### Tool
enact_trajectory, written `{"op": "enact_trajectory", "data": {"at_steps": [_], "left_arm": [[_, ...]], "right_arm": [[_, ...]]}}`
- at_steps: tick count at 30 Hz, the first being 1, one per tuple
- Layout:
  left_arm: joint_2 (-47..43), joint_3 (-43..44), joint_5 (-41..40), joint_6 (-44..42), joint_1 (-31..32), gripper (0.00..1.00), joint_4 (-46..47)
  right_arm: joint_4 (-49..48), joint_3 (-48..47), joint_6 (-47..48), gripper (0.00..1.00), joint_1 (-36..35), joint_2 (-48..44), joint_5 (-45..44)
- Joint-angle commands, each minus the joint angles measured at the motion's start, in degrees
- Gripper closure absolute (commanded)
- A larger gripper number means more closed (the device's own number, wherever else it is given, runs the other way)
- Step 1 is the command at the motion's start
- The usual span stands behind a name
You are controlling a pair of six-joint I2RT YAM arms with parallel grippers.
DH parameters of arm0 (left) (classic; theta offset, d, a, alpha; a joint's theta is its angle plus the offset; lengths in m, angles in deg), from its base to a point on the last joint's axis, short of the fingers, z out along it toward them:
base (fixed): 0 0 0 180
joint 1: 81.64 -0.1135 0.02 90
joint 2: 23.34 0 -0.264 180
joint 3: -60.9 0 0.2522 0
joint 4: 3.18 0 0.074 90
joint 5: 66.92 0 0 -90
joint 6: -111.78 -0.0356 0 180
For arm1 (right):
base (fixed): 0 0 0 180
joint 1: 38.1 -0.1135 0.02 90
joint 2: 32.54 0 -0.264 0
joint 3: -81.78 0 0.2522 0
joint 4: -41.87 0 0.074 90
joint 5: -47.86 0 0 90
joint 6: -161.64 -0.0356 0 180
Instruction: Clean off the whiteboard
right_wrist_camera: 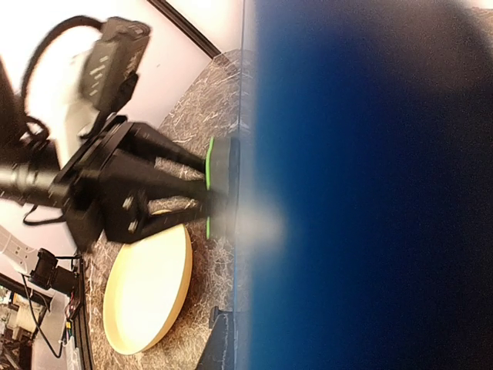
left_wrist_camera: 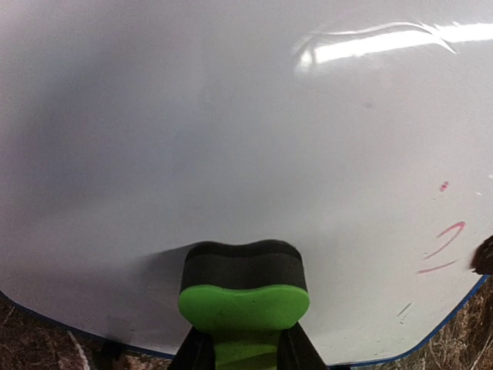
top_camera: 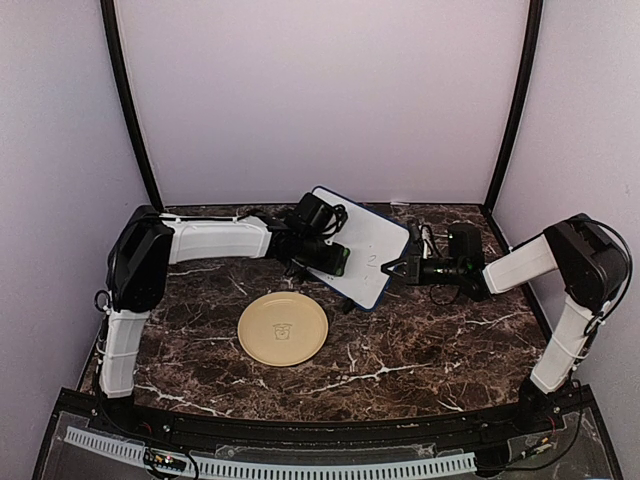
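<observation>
The tan plate (top_camera: 262, 335) lies flat on the marble surface (top_camera: 430, 340), on the near side of the left gripper (top_camera: 331, 256) and apart from it. It holds nothing and seems to play no part in the wiping.

The left gripper reaches in from the left, clamped on the green eraser (left_wrist_camera: 243, 304) by its narrow waist. That leaves the dark felt face pointing away from the fingers and pressed flat against the board. Such a grip suits sweeping, since the pad meets the surface squarely.

Straight ahead of that gripper stands the whiteboard (top_camera: 365, 240), propped at a tilt on its feet towards the back of the surface, its white face turned to the eraser. The part around the pad looks clean. A few red strokes (left_wrist_camera: 445, 235) remain off to the gripper's right, close to the blue-framed corner, so the job appears only partly done.

At that far edge, the right gripper (top_camera: 393, 268) comes in from the right with its fingers together on the whiteboard's frame. The blue rim fills its own camera as a blur. It is probably bracing the board so the wiping pressure cannot push it over or slide it.
</observation>
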Motion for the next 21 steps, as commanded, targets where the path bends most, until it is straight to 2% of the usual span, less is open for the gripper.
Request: {"op": "enact_trajectory", "data": {"at_steps": [1, 5, 12, 21], "left_arm": [[2.77, -2.3, -3.25, 0.64, -4.93, 1.0, -1.23], [2.83, -0.06, -0.7, -1.8, -3.56, 1.0, -0.02], [5.68, 9.12, -0.09, -6.73, 3.39, 1.0, -2.91], [11.16, 18.0, 0.61, -6.61, 8.87, 1.0, -8.58]], "right_arm": [[12.23, 2.82, 8.37, 1.0, -1.49, 3.22, 0.13], [12.21, 2.72, 8.39, 1.0, -1.53, 3.44, 0.2], [12.14, 2.72, 8.39, 1.0, -1.58, 3.57, 0.42], [12.05, 2.81, 8.4, 1.0, -1.67, 3.51, 0.38]]}}
